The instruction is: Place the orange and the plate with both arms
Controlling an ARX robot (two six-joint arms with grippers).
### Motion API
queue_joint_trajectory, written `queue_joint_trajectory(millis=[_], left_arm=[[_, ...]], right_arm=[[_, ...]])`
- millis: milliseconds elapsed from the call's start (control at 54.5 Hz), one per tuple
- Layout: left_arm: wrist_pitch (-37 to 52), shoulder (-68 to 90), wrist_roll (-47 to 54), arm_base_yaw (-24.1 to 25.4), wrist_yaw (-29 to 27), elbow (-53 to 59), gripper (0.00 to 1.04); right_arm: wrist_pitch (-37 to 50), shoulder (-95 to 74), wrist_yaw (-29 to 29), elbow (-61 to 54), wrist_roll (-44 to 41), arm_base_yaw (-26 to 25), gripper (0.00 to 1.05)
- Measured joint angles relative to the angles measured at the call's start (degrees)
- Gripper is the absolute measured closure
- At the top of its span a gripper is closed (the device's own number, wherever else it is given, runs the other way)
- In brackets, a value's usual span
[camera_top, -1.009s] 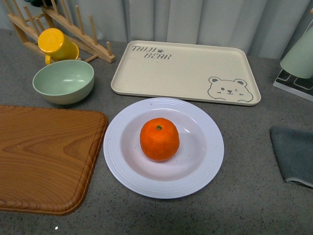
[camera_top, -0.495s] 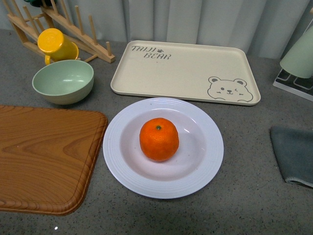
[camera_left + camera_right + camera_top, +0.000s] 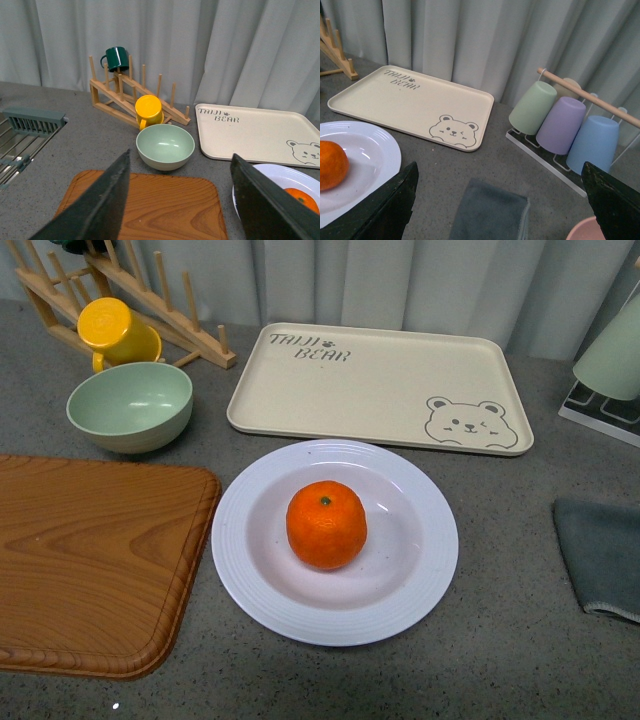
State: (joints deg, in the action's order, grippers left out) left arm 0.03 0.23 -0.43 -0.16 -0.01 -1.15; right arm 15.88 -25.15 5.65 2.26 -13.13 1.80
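Observation:
The orange [image 3: 326,525] sits stem-up in the middle of the white ribbed plate [image 3: 425,575], on the grey counter in front of the bear tray. Neither arm shows in the front view. My left gripper [image 3: 180,156] is open and empty, hovering above the wooden board with the plate [image 3: 280,176] and orange [image 3: 301,198] beside its right finger [image 3: 265,205]. My right gripper [image 3: 500,167] is also open and empty, held over the grey cloth. From there the plate [image 3: 370,150] and orange [image 3: 331,165] lie off to one side.
Behind the plate lies the beige bear tray [image 3: 380,385]. A wooden board [image 3: 90,560], a pale green bowl [image 3: 130,405], a yellow cup [image 3: 115,330] and a wooden rack [image 3: 150,300] stand left. A grey cloth [image 3: 600,555] and a rack of cups [image 3: 560,120] stand right.

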Motion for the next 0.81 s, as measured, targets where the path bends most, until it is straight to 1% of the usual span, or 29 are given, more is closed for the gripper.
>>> queue_joint_trajectory(millis=[18, 55, 73, 110, 128, 183, 220, 312, 385, 458, 532, 550, 587, 752, 807], left_arm=[[0.0, 0.0, 0.0, 0.0, 0.0, 0.0, 0.39], [0.0, 0.0, 0.0, 0.0, 0.0, 0.0, 0.31], [0.0, 0.0, 0.0, 0.0, 0.0, 0.0, 0.29], [0.0, 0.0, 0.0, 0.0, 0.0, 0.0, 0.22], [0.0, 0.0, 0.0, 0.0, 0.0, 0.0, 0.20], [0.0, 0.0, 0.0, 0.0, 0.0, 0.0, 0.09], [0.0, 0.0, 0.1, 0.0, 0.0, 0.0, 0.05], [0.0, 0.0, 0.2, 0.0, 0.0, 0.0, 0.07], [0.0, 0.0, 0.2, 0.0, 0.0, 0.0, 0.07], [0.0, 0.0, 0.2, 0.0, 0.0, 0.0, 0.07], [0.0, 0.0, 0.2, 0.0, 0.0, 0.0, 0.07], [0.0, 0.0, 0.2, 0.0, 0.0, 0.0, 0.07], [0.0, 0.0, 0.2, 0.0, 0.0, 0.0, 0.07], [0.0, 0.0, 0.2, 0.0, 0.0, 0.0, 0.07], [0.0, 0.0, 0.2, 0.0, 0.0, 0.0, 0.07]], right_arm=[[1.3, -1.7, -0.1, 0.3, 0.2, 0.2, 0.09], [7.4, -10.5, 0.0, 2.4, 1.8, 1.1, 0.09], [8.5, -12.3, 0.1, 2.9, 2.3, 1.3, 0.09], [11.9, -19.5, 0.7, 5.1, 4.3, 1.9, 0.09], [12.2, -21.3, 1.0, 5.8, 4.9, 2.1, 0.09], [11.0, -32.2, 4.0, 10.4, 9.4, 2.4, 0.09], [10.4, -37.6, 5.4, 12.5, 11.8, 2.5, 0.09], [8.2, -51.2, 9.9, 18.1, 18.4, 2.6, 0.09], [3.9, -63.7, 16.3, 24.9, 25.4, 2.8, 0.09], [1.4, -71.5, 20.3, 29.4, 29.5, 2.9, 0.09], [-0.4, -77.0, 24.2, 33.1, 32.7, 2.8, 0.09], [-1.4, -79.5, 26.2, 34.9, 34.6, 2.8, 0.09], [-2.1, -83.3, 28.4, 37.6, 36.7, 2.7, 0.09], [-2.7, -92.2, 36.0, 44.2, 44.5, 2.8, 0.09], [-3.0, -94.2, 37.5, 45.9, 47.0, 2.9, 0.09]])
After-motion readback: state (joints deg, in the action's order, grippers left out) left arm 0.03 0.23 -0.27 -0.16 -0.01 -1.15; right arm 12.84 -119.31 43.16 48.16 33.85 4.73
